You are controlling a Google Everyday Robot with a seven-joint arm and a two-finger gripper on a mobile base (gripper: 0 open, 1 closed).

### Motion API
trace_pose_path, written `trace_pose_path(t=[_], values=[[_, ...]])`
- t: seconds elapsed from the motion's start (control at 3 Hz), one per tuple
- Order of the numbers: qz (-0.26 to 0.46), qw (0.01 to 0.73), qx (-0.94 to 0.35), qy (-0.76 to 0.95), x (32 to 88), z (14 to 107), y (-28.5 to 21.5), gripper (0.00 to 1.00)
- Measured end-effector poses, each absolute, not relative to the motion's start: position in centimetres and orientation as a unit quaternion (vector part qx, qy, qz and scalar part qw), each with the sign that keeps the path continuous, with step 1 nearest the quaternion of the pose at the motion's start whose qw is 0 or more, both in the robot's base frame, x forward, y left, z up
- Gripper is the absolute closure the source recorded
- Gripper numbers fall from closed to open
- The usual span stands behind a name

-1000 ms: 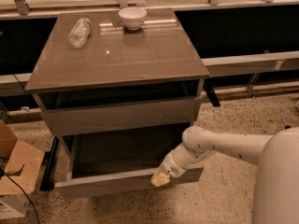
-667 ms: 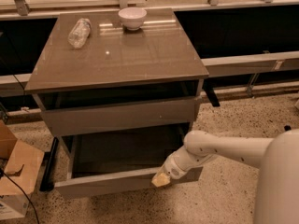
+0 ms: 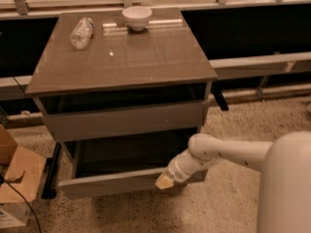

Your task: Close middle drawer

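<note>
The middle drawer (image 3: 121, 182) is pulled out from the grey-brown cabinet, and its dark grey interior (image 3: 126, 152) shows. Its flat front panel faces the floor side. My gripper (image 3: 164, 181) rests against the right part of this front panel, at its upper edge, with my white arm (image 3: 228, 152) reaching in from the right. The topmost drawer front (image 3: 124, 121) sits above it, set close to the cabinet. The lowest front is hidden under the open drawer.
A white bowl (image 3: 137, 17) and a lying plastic bottle (image 3: 81, 32) are on the cabinet top (image 3: 126, 57). Cardboard boxes (image 3: 19, 178) stand on the floor at the left. A dark bar (image 3: 51, 171) lies by the cabinet's left side. A railing runs behind.
The middle drawer's front has slid a little toward the cabinet, and my gripper has moved in with it.
</note>
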State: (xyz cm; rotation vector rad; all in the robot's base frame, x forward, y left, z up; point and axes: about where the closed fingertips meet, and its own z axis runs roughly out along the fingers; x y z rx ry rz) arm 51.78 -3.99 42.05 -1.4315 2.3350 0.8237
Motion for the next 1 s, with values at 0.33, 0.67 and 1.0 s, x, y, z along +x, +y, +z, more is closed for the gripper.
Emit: trace_pose_path(t=[0.33, 0.67, 1.0], values=[[0.285, 0.140, -0.496, 0.808, 51.7, 42.0, -4.0, 0.58], [0.278, 0.154, -0.492, 0.811, 55.0, 41.2, -3.5, 0.34], [0.278, 0.154, -0.492, 0.811, 54.8, 41.2, -3.6, 0.11]])
